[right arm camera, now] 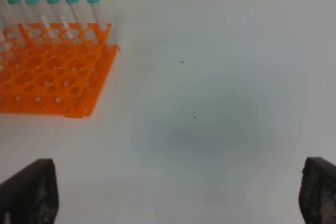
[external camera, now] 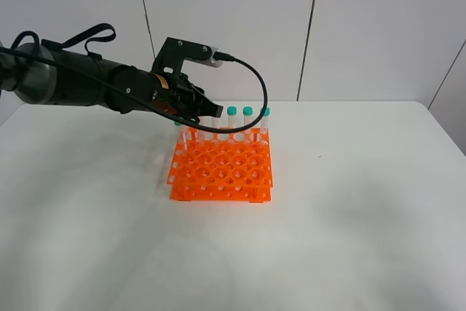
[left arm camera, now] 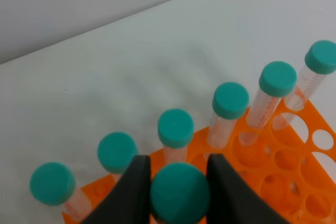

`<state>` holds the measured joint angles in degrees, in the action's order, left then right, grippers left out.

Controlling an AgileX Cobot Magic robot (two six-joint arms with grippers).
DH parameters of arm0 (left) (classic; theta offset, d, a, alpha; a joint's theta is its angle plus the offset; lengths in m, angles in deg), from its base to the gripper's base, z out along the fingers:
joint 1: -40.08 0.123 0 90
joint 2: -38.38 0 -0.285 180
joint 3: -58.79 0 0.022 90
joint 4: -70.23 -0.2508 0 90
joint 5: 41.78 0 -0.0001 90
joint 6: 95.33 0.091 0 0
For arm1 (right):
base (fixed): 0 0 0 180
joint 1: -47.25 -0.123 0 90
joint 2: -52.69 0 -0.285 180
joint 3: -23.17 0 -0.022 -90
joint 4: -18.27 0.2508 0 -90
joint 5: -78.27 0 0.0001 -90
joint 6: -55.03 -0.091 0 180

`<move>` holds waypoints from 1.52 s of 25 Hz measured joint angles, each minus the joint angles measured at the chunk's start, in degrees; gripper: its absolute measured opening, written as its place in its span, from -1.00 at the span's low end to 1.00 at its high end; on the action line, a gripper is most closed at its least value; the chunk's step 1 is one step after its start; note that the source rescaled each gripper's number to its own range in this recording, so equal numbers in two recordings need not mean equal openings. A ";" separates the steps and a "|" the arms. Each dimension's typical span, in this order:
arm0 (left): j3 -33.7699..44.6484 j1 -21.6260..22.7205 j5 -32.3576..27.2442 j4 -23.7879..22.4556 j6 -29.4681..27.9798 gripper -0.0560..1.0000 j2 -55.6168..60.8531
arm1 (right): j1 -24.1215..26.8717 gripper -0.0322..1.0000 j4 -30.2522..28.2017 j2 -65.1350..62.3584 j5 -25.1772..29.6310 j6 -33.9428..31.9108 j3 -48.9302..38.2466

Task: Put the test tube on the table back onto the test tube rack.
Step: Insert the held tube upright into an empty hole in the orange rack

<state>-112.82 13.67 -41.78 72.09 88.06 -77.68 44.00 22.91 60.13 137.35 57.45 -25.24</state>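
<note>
My left gripper [left arm camera: 180,182] is shut on a test tube; its teal cap [left arm camera: 180,193] sits between the two black fingers. It hangs over the back left part of the orange test tube rack [external camera: 222,167], just in front of the back row of several teal-capped tubes [left arm camera: 230,99]. The held tube's lower end is hidden, so I cannot tell whether it is in a hole. In the exterior view the left gripper [external camera: 209,111] covers that tube. My right gripper [right arm camera: 176,195] is open and empty above the white table [right arm camera: 210,103], away from the rack [right arm camera: 52,72].
The rack holds tubes only along its back row [external camera: 248,112]; its other holes are empty. A white panelled wall [external camera: 364,27] stands behind the table [external camera: 349,216]. The left arm's black cable [external camera: 256,81] loops above the rack.
</note>
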 joint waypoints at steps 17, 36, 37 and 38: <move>0.00 0.00 -0.32 -1.86 0.05 -0.89 -0.78 | 0.00 1.00 0.00 0.00 0.00 0.00 0.00; 0.22 0.06 0.00 -1.86 -0.23 -0.89 -2.02 | 0.00 1.00 0.07 0.00 0.00 0.00 0.00; 0.22 0.06 0.00 -1.86 -0.23 -0.89 -2.23 | 0.00 1.00 0.09 0.00 0.00 0.00 0.00; 0.26 0.06 0.00 -1.86 -0.23 -0.89 -2.58 | 0.00 1.00 0.15 0.00 0.00 0.00 0.00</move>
<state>-112.56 13.73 -41.78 70.23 87.83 -80.27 44.00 23.07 60.13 137.35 57.45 -25.24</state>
